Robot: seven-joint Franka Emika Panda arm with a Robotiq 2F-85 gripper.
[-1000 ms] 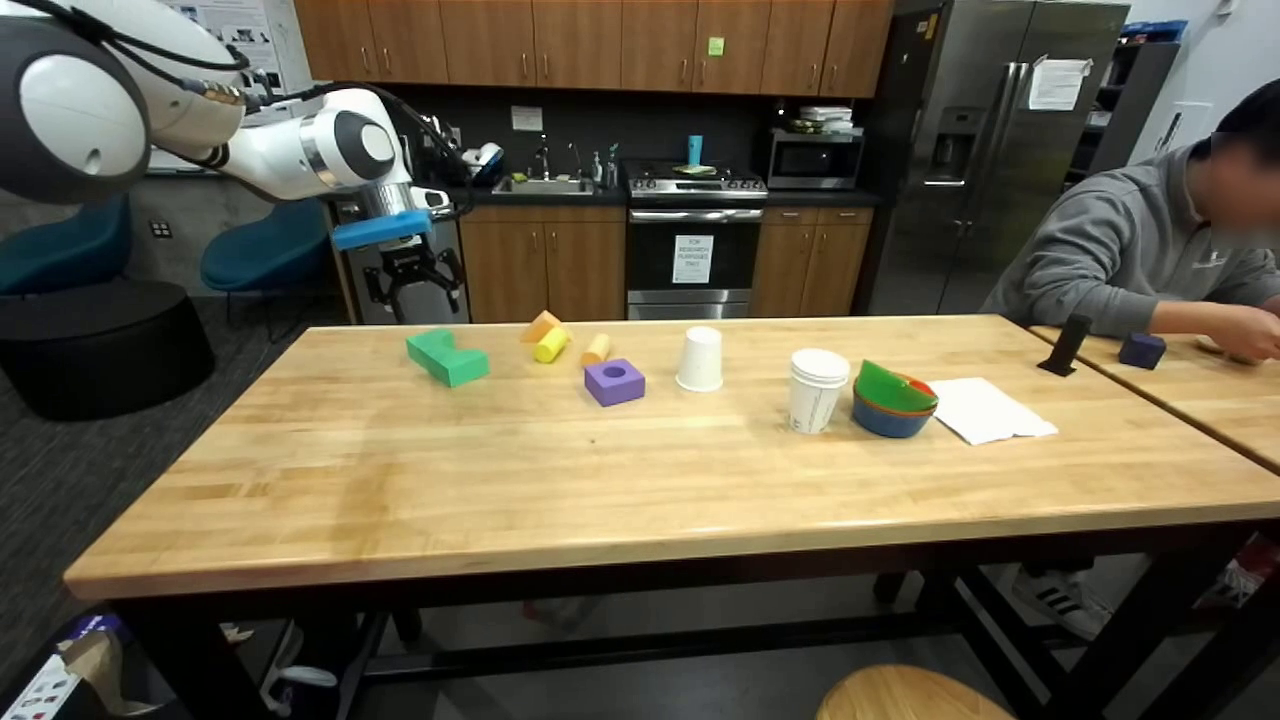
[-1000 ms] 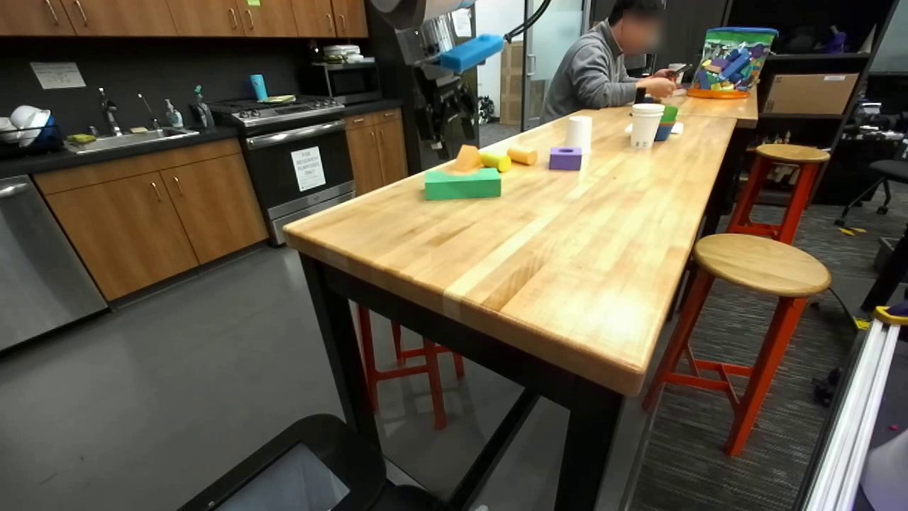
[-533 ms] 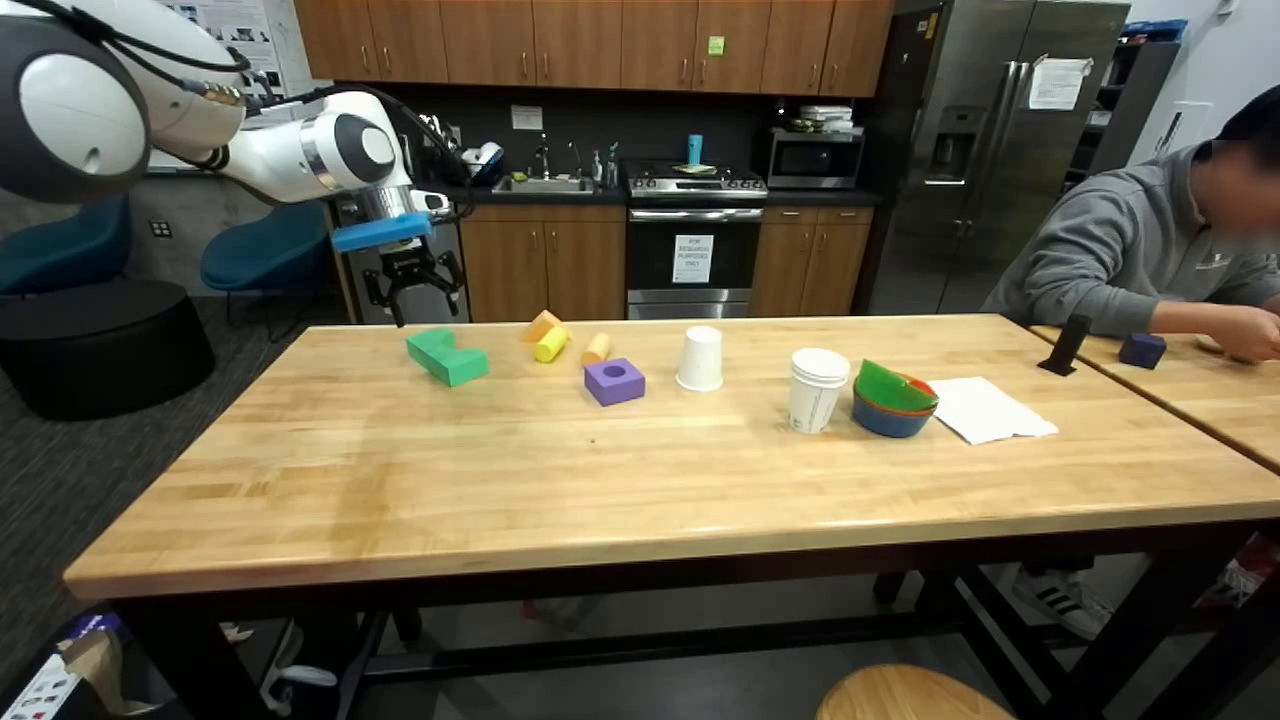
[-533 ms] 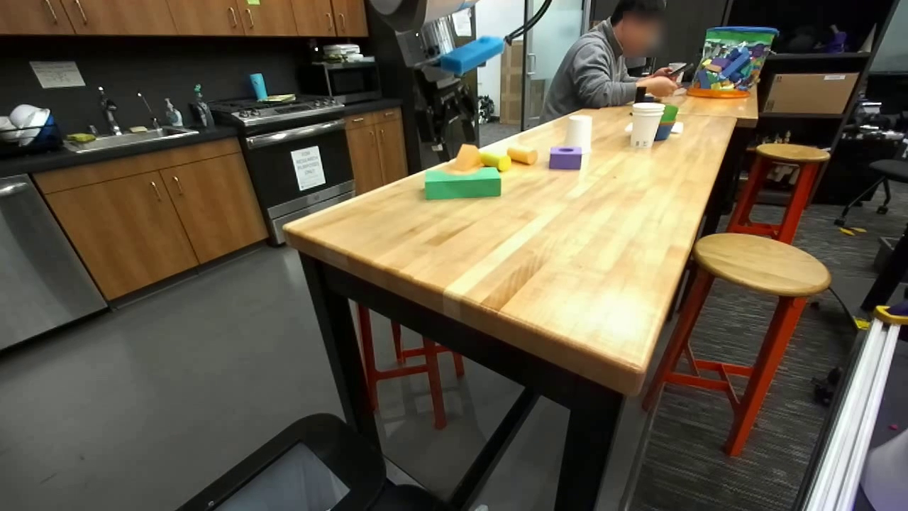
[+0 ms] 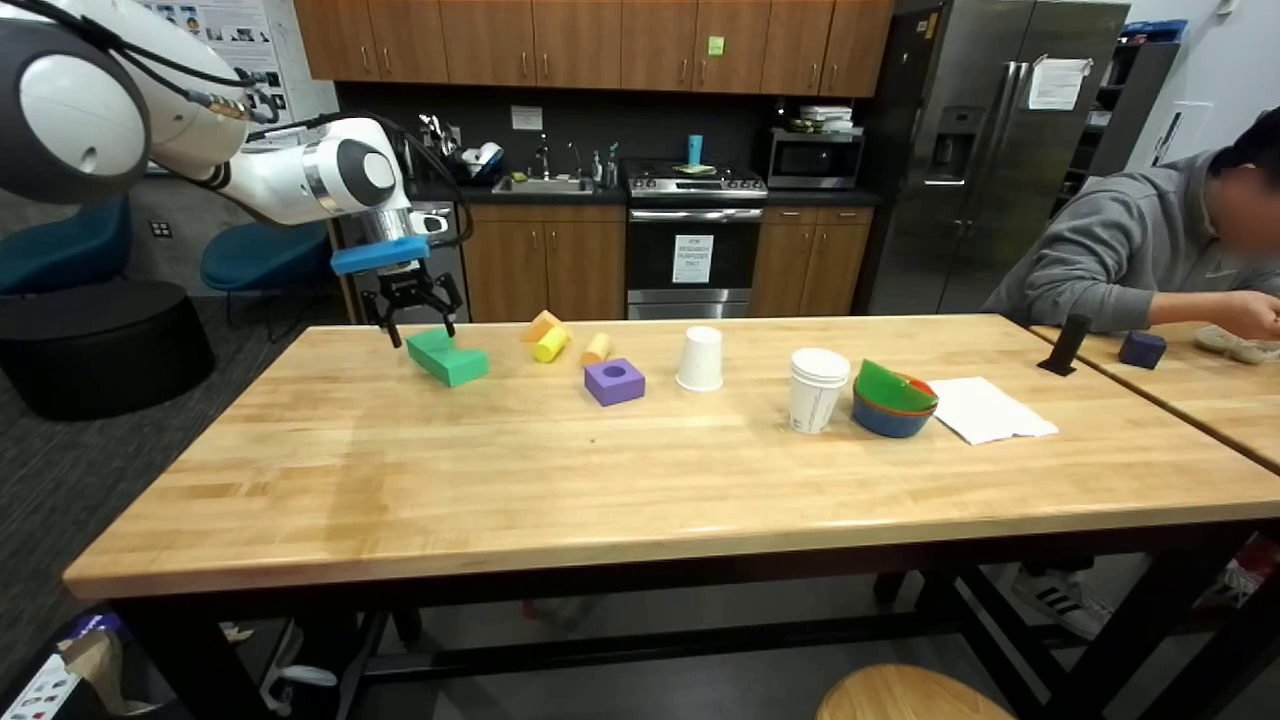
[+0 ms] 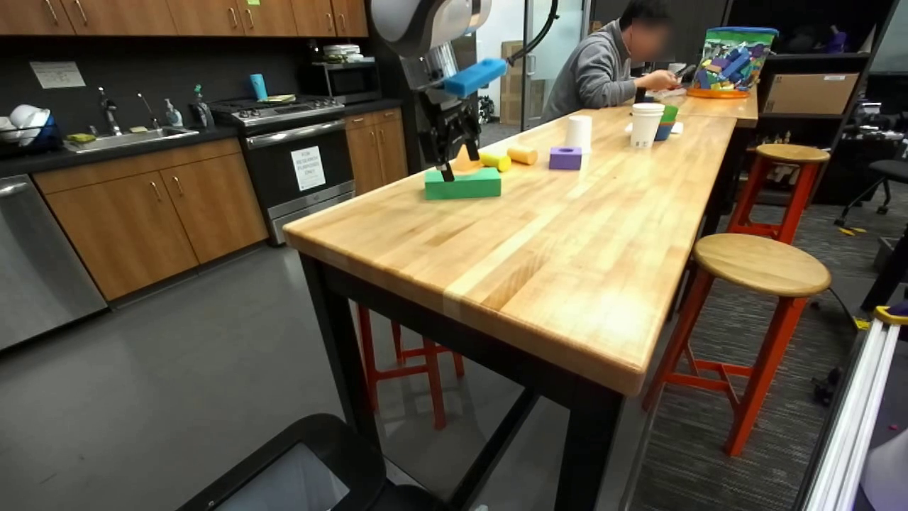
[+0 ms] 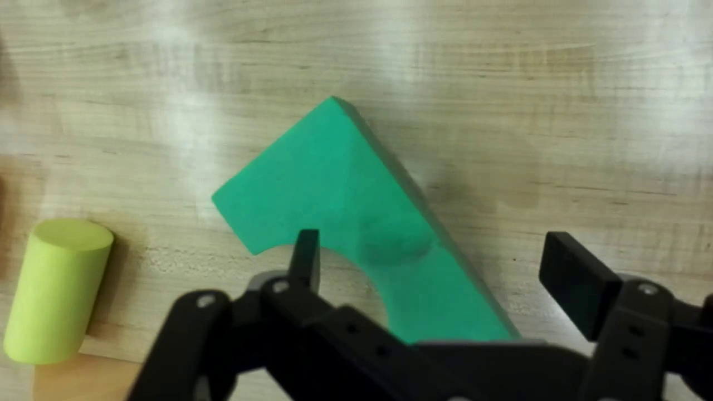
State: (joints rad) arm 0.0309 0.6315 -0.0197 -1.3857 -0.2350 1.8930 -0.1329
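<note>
A green block with a curved notch [image 5: 447,358] lies on the wooden table, seen in both exterior views. My gripper [image 7: 431,242] hangs open just over it, nothing between its fingers held. In the wrist view the left fingertip is above the notch, the right one past the block's straight outer side; contact cannot be made out. In an exterior view one fingertip overlaps the green block's [image 6: 462,184] face. Close by are a yellow cylinder [image 7: 58,292], an orange wedge [image 5: 540,326], an orange cylinder [image 5: 596,349] and a purple block with a round hole [image 5: 614,382].
Farther along the table [image 5: 500,480] stand an upturned white cup [image 5: 700,360], stacked white cups [image 5: 815,392] and nested bowls [image 5: 890,412], beside white paper [image 5: 990,410]. A person [image 5: 1130,240] sits at the far end. Stools [image 6: 762,264] stand along the table's side.
My gripper has come down to the green block, most of it in the last half second, staying open. The blocks have not moved. The person's hands and head have shifted slightly.
</note>
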